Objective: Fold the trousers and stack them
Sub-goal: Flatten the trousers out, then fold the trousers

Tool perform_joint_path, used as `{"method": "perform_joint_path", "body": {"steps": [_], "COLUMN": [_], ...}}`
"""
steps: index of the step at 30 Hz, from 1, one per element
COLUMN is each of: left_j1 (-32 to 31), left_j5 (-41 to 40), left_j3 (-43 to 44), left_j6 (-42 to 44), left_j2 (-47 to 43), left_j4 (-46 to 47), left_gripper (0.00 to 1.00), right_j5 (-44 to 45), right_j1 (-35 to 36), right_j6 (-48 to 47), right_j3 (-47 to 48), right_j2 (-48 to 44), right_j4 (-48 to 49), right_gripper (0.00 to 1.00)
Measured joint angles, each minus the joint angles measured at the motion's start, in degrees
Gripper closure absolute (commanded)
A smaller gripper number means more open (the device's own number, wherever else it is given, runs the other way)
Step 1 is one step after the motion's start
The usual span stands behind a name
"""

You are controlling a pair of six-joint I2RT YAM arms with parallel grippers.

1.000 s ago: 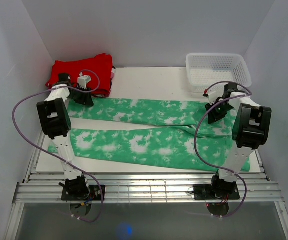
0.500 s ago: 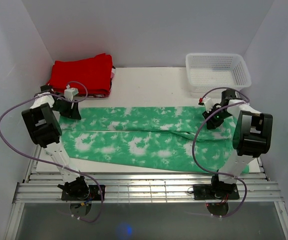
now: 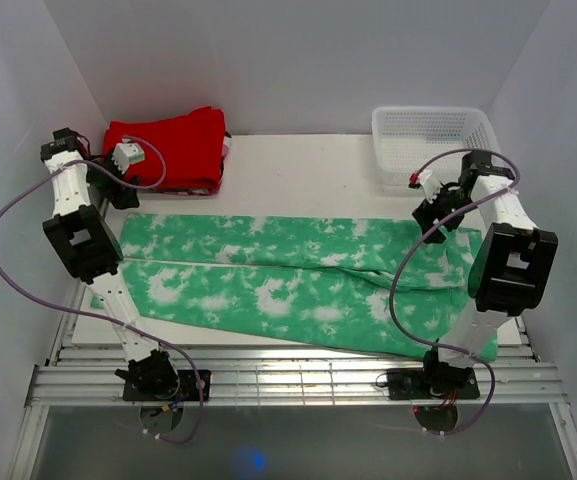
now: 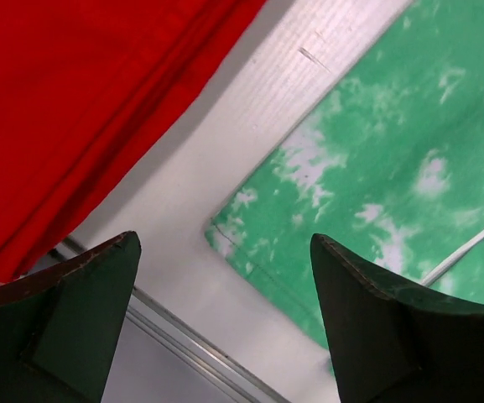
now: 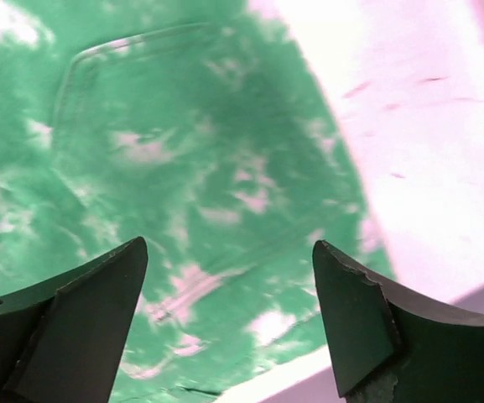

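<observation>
The trousers [image 3: 288,275], green with white tie-dye blotches, lie flat across the white table [image 3: 298,170] with both legs running left to right. My left gripper [image 3: 106,185] hovers open over the trousers' far left corner [image 4: 367,159], nothing between its fingers [image 4: 74,319]; in the left wrist view the gripper [image 4: 225,238] is above bare table beside the hem. My right gripper [image 3: 436,215] stands open above the trousers' right end [image 5: 191,168], also holding nothing, with its tips [image 5: 230,243] apart over the cloth.
A folded red garment [image 3: 168,150] lies at the back left, right beside the left gripper and filling the upper left of the left wrist view [image 4: 74,101]. A white mesh basket [image 3: 433,140] stands at the back right. Metal rails [image 3: 288,375] edge the table's near side.
Both grippers opened and let go of the trousers, which now lie flat. The left arm drew back to the left and the right arm lifted toward the basket.
</observation>
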Motion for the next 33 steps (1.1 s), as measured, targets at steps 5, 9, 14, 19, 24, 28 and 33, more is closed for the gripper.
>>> {"method": "perform_joint_path", "body": {"steps": [5, 9, 14, 19, 24, 28, 33], "left_j1": [-0.1, -0.2, -0.2, -0.2, -0.2, -0.2, -0.2], "left_j5": [0.1, 0.8, 1.3, 1.7, 1.8, 1.7, 1.6], "left_j3": [0.3, 1.9, 2.8, -1.8, -9.5, -12.8, -14.8], "left_j6": [10.4, 15.9, 17.7, 20.3, 22.7, 23.6, 23.8], "left_j2": [5.4, 13.2, 13.9, 11.7, 7.6, 5.7, 4.6], "left_j4": [-2.7, -2.9, -3.1, -2.4, 1.3, 3.7, 5.1], "left_gripper": [0.17, 0.19, 0.38, 0.59, 0.67, 0.70, 0.76], "right_j5": [0.0, 0.1, -0.3, -3.7, -7.7, -9.8, -9.8], "right_j1": [-2.0, -4.7, -8.4, -11.7, -13.2, -13.1, -12.7], "right_j6": [-2.2, -3.5, -6.1, -9.5, -12.0, -12.6, -13.2], "right_j3": [7.7, 11.6, 12.8, 16.8, 21.8, 23.4, 23.4], "right_j2": [3.5, 8.7, 10.7, 12.0, 16.2, 20.5, 25.8], "right_j4": [-0.4, -0.9, -1.2, -2.4, -3.5, -3.5, -3.2], "right_gripper": [0.12, 0.09, 0.09, 0.10, 0.08, 0.02, 0.04]}}
